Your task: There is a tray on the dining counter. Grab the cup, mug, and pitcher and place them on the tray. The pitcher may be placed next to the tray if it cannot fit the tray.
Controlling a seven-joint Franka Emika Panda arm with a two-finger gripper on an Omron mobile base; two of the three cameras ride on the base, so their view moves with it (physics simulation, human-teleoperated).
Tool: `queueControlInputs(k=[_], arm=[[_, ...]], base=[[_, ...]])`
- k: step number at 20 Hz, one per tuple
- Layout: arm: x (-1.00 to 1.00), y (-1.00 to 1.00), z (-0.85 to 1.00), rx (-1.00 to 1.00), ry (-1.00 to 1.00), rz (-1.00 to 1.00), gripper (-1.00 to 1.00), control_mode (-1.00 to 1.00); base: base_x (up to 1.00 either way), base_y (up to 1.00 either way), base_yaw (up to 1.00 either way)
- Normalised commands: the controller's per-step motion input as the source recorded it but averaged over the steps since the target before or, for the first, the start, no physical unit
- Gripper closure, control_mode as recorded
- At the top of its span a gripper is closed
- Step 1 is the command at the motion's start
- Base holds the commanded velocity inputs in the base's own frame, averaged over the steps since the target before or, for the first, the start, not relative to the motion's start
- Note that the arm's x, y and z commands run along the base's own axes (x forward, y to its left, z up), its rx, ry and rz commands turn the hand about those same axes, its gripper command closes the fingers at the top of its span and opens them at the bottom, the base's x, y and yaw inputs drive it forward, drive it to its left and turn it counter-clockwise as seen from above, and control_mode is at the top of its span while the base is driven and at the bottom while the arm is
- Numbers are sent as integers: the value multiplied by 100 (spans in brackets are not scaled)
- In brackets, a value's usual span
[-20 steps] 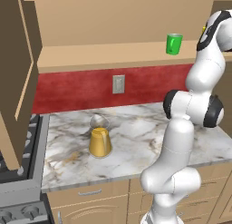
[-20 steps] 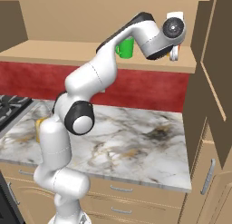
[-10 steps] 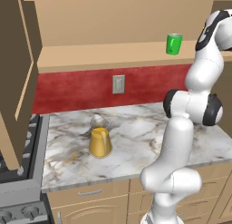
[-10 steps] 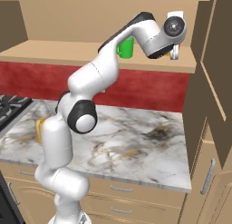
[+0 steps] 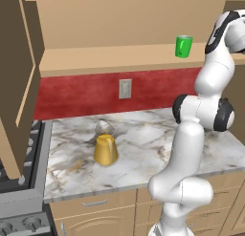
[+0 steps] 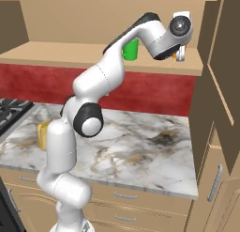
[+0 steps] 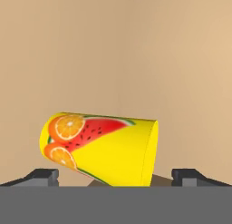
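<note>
Looking from behind my left side, I see the green mug (image 5: 183,46) standing on the wooden shelf (image 5: 119,58) just off to the side of my raised hand, and the glass pitcher (image 5: 105,145), its amber lower part seemingly holding liquid, far below me on the marble counter (image 5: 143,149). From behind my right, my gripper (image 6: 180,52) is up at the shelf's end with the mug beyond my forearm. Along my hand, the yellow cup (image 7: 102,148) lies framed between my wide-spread fingertips (image 7: 43,175), touching neither; it looks light, rigid and slick, so I would pinch it across its middle.
</note>
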Motion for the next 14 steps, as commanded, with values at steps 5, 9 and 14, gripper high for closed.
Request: queueControlInputs(k=[5,9,14], arm=[[11,0,0,0,2,0,-100,-100],[10,0,0,0,2,0,-100,-100],[9,0,0,0,2,0,-100,-100]], base=[[0,0,0],[0,0,0],[0,0,0]])
